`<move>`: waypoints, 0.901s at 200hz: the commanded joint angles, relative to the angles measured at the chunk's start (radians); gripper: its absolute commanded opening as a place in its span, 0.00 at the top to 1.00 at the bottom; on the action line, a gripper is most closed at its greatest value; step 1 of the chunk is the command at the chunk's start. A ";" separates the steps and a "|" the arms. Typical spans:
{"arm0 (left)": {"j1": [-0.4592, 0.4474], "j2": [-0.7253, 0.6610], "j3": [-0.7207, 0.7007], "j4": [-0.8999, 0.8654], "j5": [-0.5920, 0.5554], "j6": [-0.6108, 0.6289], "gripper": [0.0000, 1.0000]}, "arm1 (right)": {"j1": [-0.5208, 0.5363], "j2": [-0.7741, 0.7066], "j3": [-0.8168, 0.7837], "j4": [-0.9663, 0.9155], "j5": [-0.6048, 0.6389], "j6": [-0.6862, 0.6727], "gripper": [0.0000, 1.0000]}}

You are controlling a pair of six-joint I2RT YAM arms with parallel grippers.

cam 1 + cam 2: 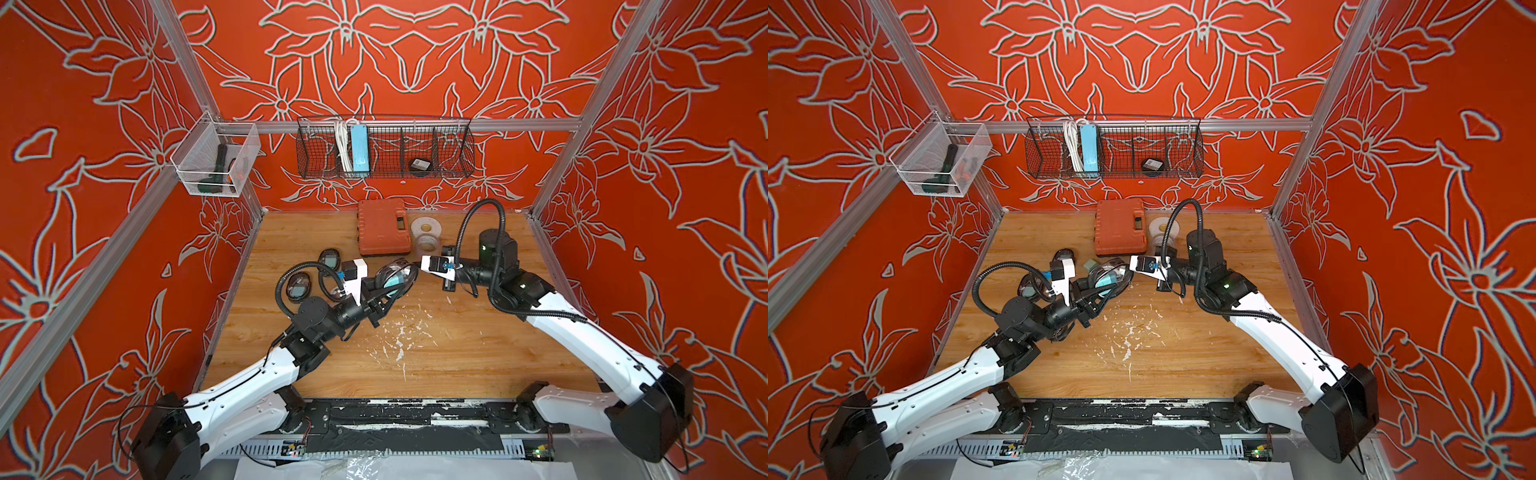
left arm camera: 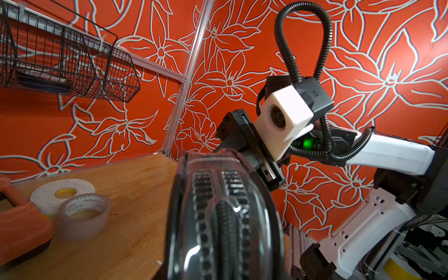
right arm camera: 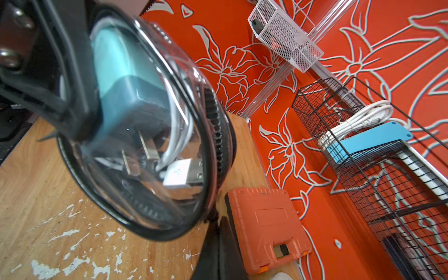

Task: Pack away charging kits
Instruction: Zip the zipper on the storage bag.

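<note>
1. My left claw (image 1: 388, 293) clamps the oval, black-rimmed, clear-faced pouch (image 1: 400, 270) over the wooden counter (image 1: 457, 353).
2. Inside: teal cube plug (image 3: 121, 84), coiled white cable (image 3: 180, 135).
3. My right claw (image 1: 417, 266), jaws together, touches its ribbed rim.

An oval black-rimmed clear-faced pouch (image 3: 150, 155), holding a teal cube wall plug (image 3: 131, 101) with metal prongs and a coiled white cable (image 3: 180, 132), hangs above the paint-flecked wooden counter (image 3: 48, 194), near an orange plastic case (image 3: 264, 225)

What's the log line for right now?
left gripper: shut on pouch, held above table | right gripper: shut at pouch rim | pouch contents: teal plug, white cable
</note>
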 commanded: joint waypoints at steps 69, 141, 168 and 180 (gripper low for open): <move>-0.012 0.172 0.187 -0.206 0.094 0.059 1.00 | -0.018 0.054 0.363 -0.113 0.150 -0.016 1.00; -0.015 0.221 0.218 -0.245 0.096 0.068 1.00 | -0.017 0.028 0.392 -0.116 0.245 -0.025 1.00; -0.014 0.145 0.143 -0.120 0.130 0.038 1.00 | -0.017 -0.024 0.319 -0.106 0.137 0.088 1.00; -0.015 0.091 0.103 -0.079 0.114 0.025 1.00 | -0.017 -0.044 0.269 -0.079 0.113 0.165 1.00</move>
